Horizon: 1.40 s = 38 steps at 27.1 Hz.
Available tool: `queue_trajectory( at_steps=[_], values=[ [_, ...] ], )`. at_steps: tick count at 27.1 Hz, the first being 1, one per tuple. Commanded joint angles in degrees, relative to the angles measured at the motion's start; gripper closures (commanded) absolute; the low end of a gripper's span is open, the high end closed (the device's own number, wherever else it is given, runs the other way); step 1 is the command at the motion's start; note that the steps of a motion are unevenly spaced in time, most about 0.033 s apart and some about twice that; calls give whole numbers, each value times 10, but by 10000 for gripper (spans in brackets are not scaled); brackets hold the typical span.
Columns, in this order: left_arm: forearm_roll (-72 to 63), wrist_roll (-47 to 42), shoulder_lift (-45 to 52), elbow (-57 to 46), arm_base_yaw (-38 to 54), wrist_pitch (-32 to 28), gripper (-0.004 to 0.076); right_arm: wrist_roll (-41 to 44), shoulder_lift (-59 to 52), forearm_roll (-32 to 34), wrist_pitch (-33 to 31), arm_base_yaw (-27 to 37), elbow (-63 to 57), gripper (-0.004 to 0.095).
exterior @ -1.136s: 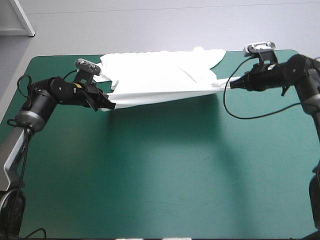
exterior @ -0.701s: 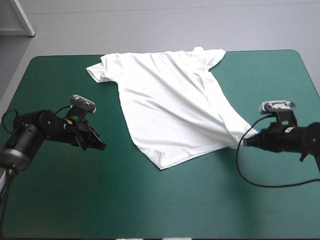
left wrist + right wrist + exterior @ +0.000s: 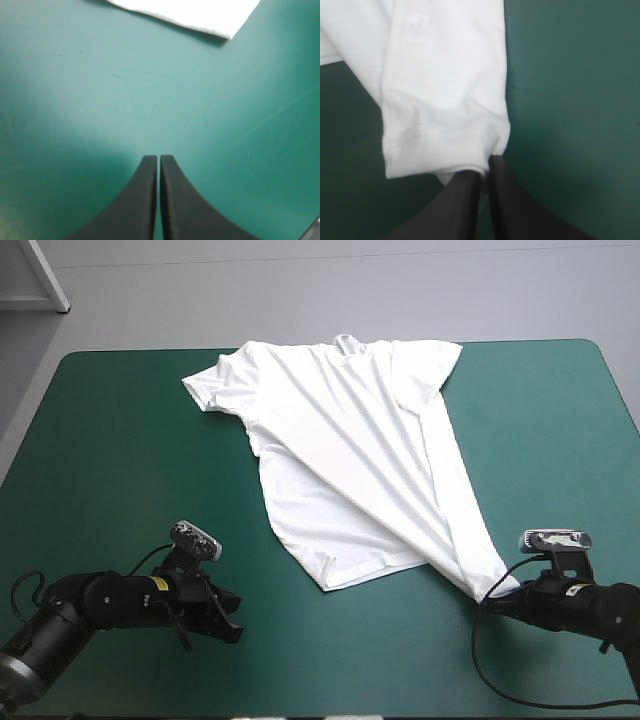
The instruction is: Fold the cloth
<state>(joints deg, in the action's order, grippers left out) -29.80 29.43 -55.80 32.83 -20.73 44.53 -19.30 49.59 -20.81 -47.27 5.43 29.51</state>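
Just off the near-left of the white short-sleeved T-shirt (image 3: 350,440), left black fingers (image 3: 230,626) pressed together, empty, pulled back after letting go. Dragged in from the far edge, now nearly flat but skewed on the teal-green counter (image 3: 120,440). Right black fingers (image 3: 492,598) clamped on its hem corner. Probably needs straightening before folding.

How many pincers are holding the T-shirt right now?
1. The right pincer is shut on a corner of the T-shirt. The left pincer is shut on nothing, over the bare teal-green cover.
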Motion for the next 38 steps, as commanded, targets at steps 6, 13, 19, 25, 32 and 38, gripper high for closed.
queue_trajectory(
  at_steps=[6, 13, 19, 25, 32, 38],
  values=[
    [-34, 1, 1, 14, -4, -58, 675, -12, 2, -2, 88, 3, 53, 328],
    [-37, 20, 1, 16, -4, -100, 441, -12, 2, 67, 128, 3, 148, 410],
    [-76, 250, 1, 35, -7, -63, 362, 18, 2, 93, 183, 3, 222, 438],
    [-122, 403, -36, 36, -57, -82, 362, 23, 2, 59, 220, 3, 251, 438],
    [-116, 517, -147, 42, -179, -210, 291, 23, 11, 48, 206, 3, 253, 438],
    [-116, 520, -218, 71, -210, -313, 276, 22, 15, 41, 187, 3, 254, 438]
  ],
)
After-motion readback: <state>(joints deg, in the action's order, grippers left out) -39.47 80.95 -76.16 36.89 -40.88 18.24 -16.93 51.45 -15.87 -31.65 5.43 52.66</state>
